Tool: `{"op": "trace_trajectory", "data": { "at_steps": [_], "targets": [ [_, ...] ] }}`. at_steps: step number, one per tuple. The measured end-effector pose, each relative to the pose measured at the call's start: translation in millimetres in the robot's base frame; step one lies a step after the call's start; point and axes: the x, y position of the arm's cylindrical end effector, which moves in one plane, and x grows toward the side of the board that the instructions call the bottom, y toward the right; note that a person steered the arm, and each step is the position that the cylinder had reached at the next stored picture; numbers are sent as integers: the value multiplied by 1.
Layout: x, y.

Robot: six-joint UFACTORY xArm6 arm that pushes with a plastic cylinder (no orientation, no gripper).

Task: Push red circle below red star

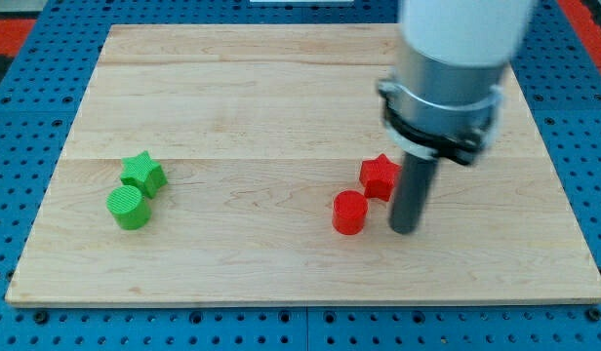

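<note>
The red circle (348,212) stands on the wooden board (281,117), right of centre. The red star (379,176) sits just up and to the right of it, almost touching. My tip (405,229) is down on the board just right of the red circle and below-right of the red star, a small gap from both. The rod's upper part and the arm's grey-and-white body (447,78) hide the board above the star's right side.
A green star (143,173) and a green circle (130,207) sit close together at the view's left. The board's edges meet a blue pegboard surface (27,322) all round.
</note>
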Motion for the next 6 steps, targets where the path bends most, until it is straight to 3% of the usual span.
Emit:
{"op": "trace_trajectory", "data": {
  "at_steps": [1, 3, 4, 5, 6],
  "targets": [
    [-20, -51],
    [19, -76],
    [-15, -151],
    [-55, -148],
    [-49, -63]
  ]
}}
